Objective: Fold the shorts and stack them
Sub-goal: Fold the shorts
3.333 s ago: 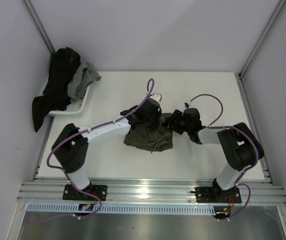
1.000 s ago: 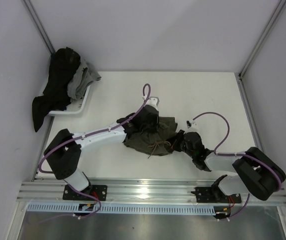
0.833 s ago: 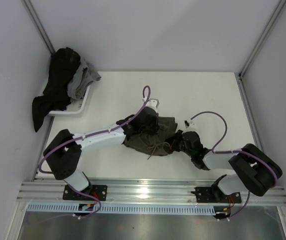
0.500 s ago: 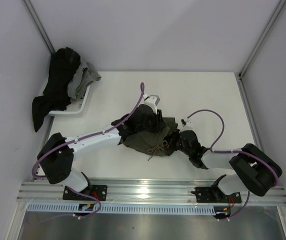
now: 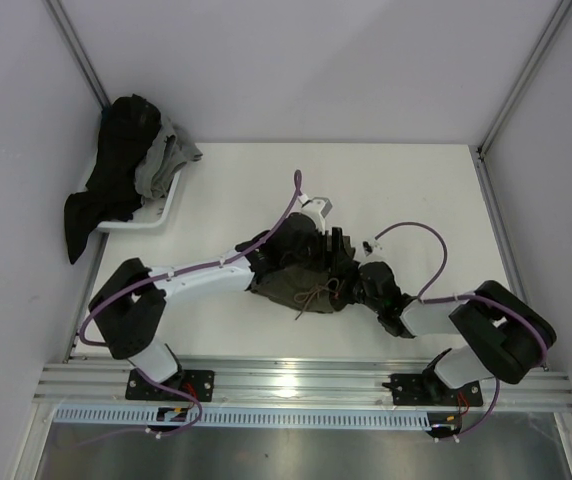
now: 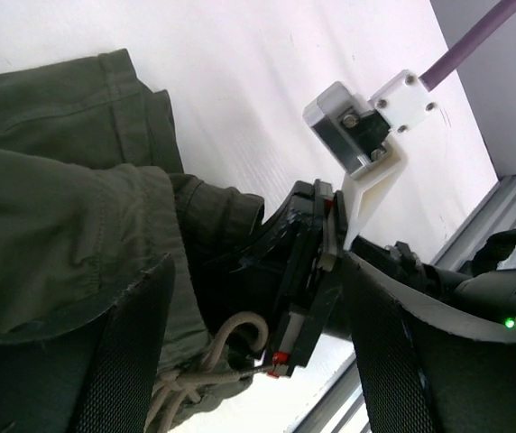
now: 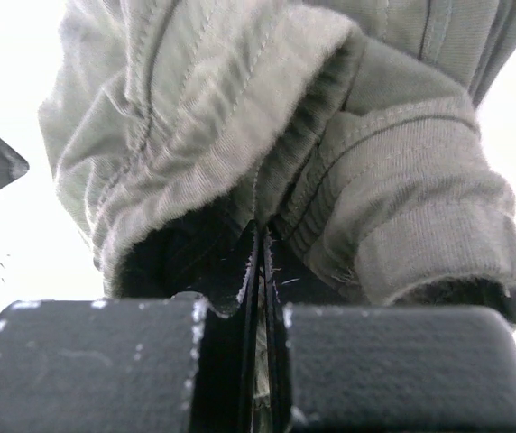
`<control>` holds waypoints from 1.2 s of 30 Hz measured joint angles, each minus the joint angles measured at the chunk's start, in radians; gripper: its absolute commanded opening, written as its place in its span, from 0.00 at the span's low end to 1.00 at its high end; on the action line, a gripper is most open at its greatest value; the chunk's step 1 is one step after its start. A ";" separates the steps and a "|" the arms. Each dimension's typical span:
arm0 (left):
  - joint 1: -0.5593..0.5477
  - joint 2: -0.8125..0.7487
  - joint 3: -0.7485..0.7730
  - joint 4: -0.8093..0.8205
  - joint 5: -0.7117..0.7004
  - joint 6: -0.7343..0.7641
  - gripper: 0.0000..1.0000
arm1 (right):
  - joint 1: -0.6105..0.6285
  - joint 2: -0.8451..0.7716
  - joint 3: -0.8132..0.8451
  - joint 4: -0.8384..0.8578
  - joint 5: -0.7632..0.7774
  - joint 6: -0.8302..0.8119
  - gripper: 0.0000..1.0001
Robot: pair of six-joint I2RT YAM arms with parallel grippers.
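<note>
Right end effector (image 7: 260, 271), from its own wrist camera: the two black pads (image 7: 132, 361) are pressed together with only a thin line of olive cloth between them. It is therefore clamped on a bunched edge of the shorts (image 7: 240, 117), apparently where several stitched layers meet. Left end effector (image 6: 258, 266), from its wrist camera: the fingers (image 6: 123, 361) stand wide apart, straddling the crumpled fabric and the right end effector, and hold nothing. Whether either finger rests on the cloth cannot be told. In the top view both end effectors meet at the right-hand end of the shorts, which lie as a rumpled heap near the middle of the white surface (image 5: 416, 190), with the pale drawstring (image 5: 316, 297) trailing from the near side. Well apart, at the far left corner, a white tray (image 5: 171, 205) carries dark and grey garments (image 5: 126, 150). Handling, as a judgement: the shorts are light, limp and fully compliant. They will not keep a shape when lifted, they will sag from any single grip point, and their layers may slide over one another. A pinch at one bunched point tends to gather the cloth rather than spread it. The firmer holds are probably the stitched waistband and the hemmed leg openings. These are best taken at two well-separated corners, one per end effector, so that the fabric can be drawn flat before folding. The loose drawstring may snag on a finger.
</note>
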 measured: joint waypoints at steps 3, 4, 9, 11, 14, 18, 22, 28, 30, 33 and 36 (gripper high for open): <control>0.002 -0.020 0.016 -0.044 -0.026 0.010 0.78 | -0.011 -0.067 -0.002 -0.058 0.000 -0.002 0.22; 0.007 -0.031 0.018 -0.058 -0.040 0.014 0.79 | -0.016 -0.098 -0.001 -0.077 0.001 -0.005 0.45; 0.048 -0.117 0.002 -0.109 -0.086 0.012 0.80 | -0.043 -0.261 0.002 -0.192 0.000 -0.035 0.55; 0.068 -0.167 -0.022 -0.117 -0.100 0.010 0.80 | -0.069 -0.315 0.007 -0.245 -0.008 -0.042 0.57; 0.095 -0.239 -0.060 -0.129 -0.115 0.003 0.81 | -0.131 -0.366 0.022 -0.317 -0.045 -0.048 0.64; 0.118 -0.314 -0.104 -0.152 -0.127 0.004 0.82 | -0.216 -0.415 0.035 -0.406 -0.108 -0.050 0.68; 0.122 -0.315 -0.107 -0.165 -0.122 0.022 0.82 | -0.248 -0.452 0.046 -0.507 -0.140 -0.051 0.71; 0.061 -0.171 -0.011 -0.263 -0.154 0.063 0.84 | -0.258 -0.408 0.055 -0.551 -0.159 -0.075 0.66; 0.027 -0.114 0.042 -0.311 -0.179 0.074 0.84 | -0.263 -0.369 0.055 -0.549 -0.164 -0.076 0.64; -0.013 -0.053 0.110 -0.359 -0.212 0.082 0.84 | -0.272 -0.303 0.055 -0.518 -0.170 -0.079 0.61; -0.042 -0.022 0.144 -0.384 -0.246 0.083 0.84 | -0.282 -0.234 0.055 -0.483 -0.180 -0.081 0.53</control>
